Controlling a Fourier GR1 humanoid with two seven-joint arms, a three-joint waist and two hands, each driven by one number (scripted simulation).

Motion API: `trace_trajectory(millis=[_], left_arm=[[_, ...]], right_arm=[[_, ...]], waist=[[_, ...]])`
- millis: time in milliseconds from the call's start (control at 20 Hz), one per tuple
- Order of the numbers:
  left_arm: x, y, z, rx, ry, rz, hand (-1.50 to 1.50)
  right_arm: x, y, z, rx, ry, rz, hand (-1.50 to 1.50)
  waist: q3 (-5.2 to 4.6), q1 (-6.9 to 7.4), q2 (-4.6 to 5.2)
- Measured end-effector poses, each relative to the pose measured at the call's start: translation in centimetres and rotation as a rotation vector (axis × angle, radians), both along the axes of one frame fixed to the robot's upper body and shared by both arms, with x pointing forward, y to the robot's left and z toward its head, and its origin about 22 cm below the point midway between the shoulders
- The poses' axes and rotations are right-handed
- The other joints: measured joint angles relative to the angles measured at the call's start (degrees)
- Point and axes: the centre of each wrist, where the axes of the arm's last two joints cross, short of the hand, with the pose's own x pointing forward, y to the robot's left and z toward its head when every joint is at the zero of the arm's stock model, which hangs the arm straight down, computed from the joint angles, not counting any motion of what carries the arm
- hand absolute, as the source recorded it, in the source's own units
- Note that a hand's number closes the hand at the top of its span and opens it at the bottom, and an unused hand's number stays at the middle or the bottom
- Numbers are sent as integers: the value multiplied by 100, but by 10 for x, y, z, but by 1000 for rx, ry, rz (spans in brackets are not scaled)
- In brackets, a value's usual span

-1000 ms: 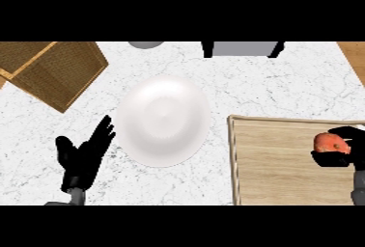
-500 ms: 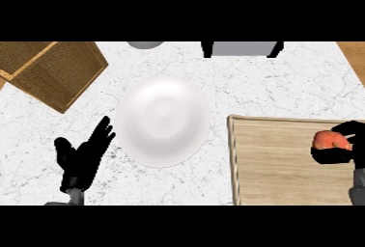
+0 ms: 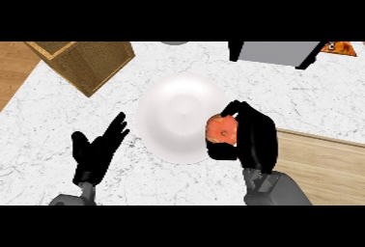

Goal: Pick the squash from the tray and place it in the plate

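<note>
An orange squash is held in my right hand, whose fingers and thumb curl round it. The hand holds it over the right edge of the white plate, which lies on the marble counter in the middle of the view. The wooden tray lies at the lower right, behind and to the right of that hand, partly hidden by the forearm. At the lower left my left hand rests open, fingers up, just left of the plate.
A wicker basket stands at the upper left. At the top right sits a grey box-shaped object, with an orange item at the corner. A grey round thing shows at the top edge.
My right hand has carried the squash leftward off the tray to the plate's right edge. The view has shifted, with the plate now more central. The left hand stays open.
</note>
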Motion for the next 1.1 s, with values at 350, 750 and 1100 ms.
trace_trajectory(millis=[350, 750, 1100], left_arm=[[2, -7, -2, 6, 18, -19, 0], [0, -4, -1, 9, 34, -3, 0], [-2, 2, 1, 9, 33, 33, 0]], right_arm=[[-19, 72, 24, -3, -204, 78, 150], [-27, 92, 29, 24, -370, 65, 150], [-20, 94, 17, -8, -478, 2, 150]], waist=[[23, 18, -30], [67, -158, -16], [79, -341, 5]])
